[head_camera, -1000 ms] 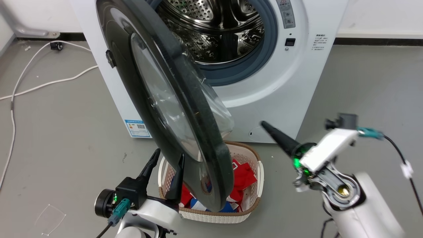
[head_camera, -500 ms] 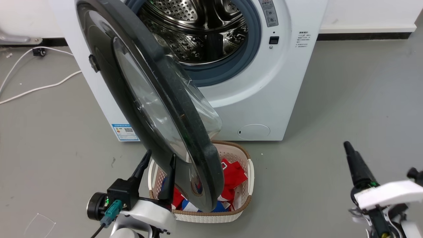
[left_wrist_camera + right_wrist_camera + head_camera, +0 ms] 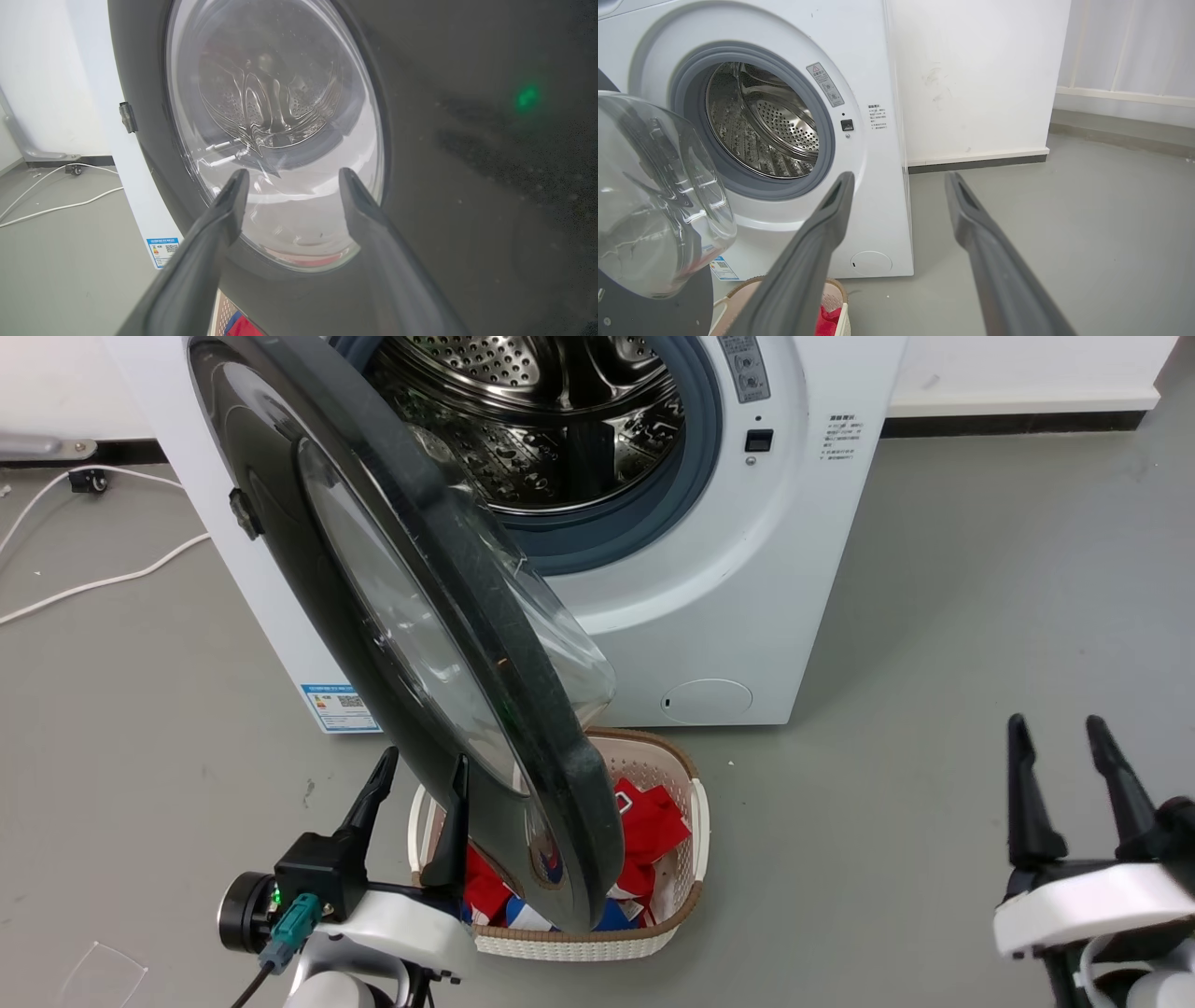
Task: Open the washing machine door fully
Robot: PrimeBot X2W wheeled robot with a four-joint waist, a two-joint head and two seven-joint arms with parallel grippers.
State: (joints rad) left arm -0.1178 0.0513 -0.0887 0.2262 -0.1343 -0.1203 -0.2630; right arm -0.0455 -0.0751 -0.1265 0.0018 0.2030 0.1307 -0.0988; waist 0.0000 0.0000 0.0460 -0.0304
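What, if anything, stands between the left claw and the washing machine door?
Nothing visible. The open left claw points straight at the washing machine door, close to its outer face; the laundry basket sits below the door.

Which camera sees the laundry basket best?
Head view: the basket shows from above, red clothes inside, though the door covers part. Each wrist view catches a corner of it.

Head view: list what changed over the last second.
The right hand drew back from the lower front of the washing machine to the view's lower right, and its fingers now stand apart, pointing up. The camera shifted too. The washing machine door stayed partly open, with the left hand open before its outer face.
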